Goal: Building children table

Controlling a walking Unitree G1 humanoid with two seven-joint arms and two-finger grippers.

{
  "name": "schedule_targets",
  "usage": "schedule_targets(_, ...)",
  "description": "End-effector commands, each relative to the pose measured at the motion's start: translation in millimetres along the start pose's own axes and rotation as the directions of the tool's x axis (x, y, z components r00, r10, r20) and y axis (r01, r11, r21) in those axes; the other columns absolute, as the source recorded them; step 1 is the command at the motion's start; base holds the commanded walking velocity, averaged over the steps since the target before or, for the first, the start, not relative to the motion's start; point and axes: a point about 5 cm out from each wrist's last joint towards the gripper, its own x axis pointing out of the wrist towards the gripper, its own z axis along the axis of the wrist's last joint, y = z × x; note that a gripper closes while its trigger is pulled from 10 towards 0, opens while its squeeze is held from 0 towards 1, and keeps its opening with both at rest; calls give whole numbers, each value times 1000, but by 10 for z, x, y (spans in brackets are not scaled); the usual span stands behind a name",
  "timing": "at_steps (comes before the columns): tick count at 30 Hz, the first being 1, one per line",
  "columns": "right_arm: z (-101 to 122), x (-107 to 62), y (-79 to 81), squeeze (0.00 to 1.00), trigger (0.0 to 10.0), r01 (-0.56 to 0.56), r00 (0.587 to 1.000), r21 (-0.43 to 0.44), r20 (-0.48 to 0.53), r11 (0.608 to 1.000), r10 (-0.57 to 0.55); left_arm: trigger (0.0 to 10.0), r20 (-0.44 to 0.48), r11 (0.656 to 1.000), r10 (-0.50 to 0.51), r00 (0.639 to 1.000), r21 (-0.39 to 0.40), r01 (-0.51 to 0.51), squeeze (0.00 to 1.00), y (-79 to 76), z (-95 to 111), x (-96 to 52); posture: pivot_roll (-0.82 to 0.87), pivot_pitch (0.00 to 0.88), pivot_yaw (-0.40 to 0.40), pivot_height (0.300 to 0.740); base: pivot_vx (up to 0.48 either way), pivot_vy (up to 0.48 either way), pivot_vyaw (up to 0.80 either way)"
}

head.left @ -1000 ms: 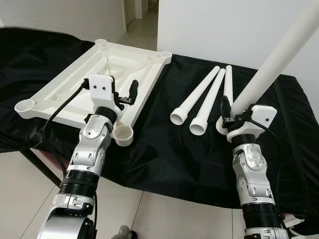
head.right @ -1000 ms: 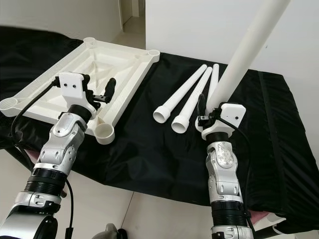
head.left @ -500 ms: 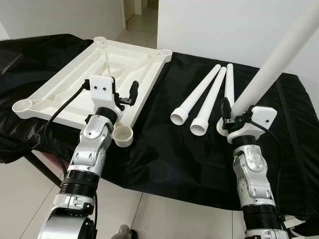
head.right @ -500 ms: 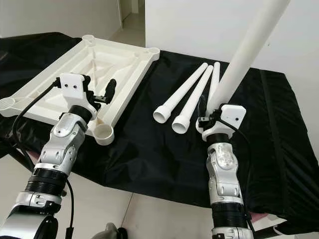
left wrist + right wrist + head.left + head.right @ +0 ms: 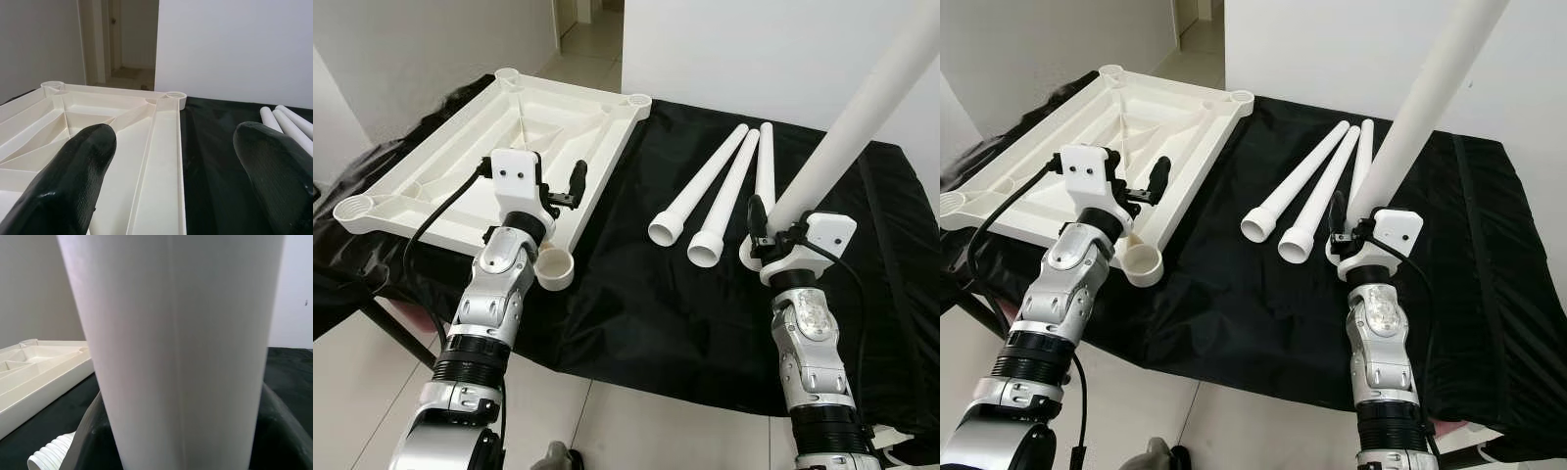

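Since the earlier frame, the tabletop (image 5: 489, 147) has shifted, slightly leftward on the black-draped counter (image 5: 636, 304); my arms hold their poses. My left gripper (image 5: 563, 191) hovers over the tabletop's near rim, fingers (image 5: 73, 181) released. My right gripper (image 5: 1356, 230) grasps a white leg (image 5: 1430, 93), raised and tilted. Three more legs (image 5: 710, 186) lie side by side between the tabletop and the right gripper.

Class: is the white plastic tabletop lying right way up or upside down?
Upside down: the white plastic tabletop shows its ribbed underside and round corner leg sockets, open ends up, on the black cloth.
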Motion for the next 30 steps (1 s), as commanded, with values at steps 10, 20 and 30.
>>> schedule_targets(10, 22, -1, 8, 0, 10000, -4, 1000, -7, 6, 1000, 4, 10000, -7, 1000, -10, 1000, -6, 10, 0, 17, 8, -5, 39, 89, 5, 740, 0, 0, 0)
schedule_targets(20, 21, 8, 7, 0, 10000, -3, 1000, -7, 8, 1000, 3, 10000, -7, 1000, -7, 1000, -6, 7, 0, 23, 11, 0, 38, 87, 4, 740, 0, 188, 0)
schedule_targets(30, 24, 13, 6, 0, 10000, -3, 1000, -8, 9, 1000, 3, 10000, -10, 1000, -4, 1000, -7, 4, 0, 29, 14, 4, 40, 87, 5, 740, 0, 27, 0)
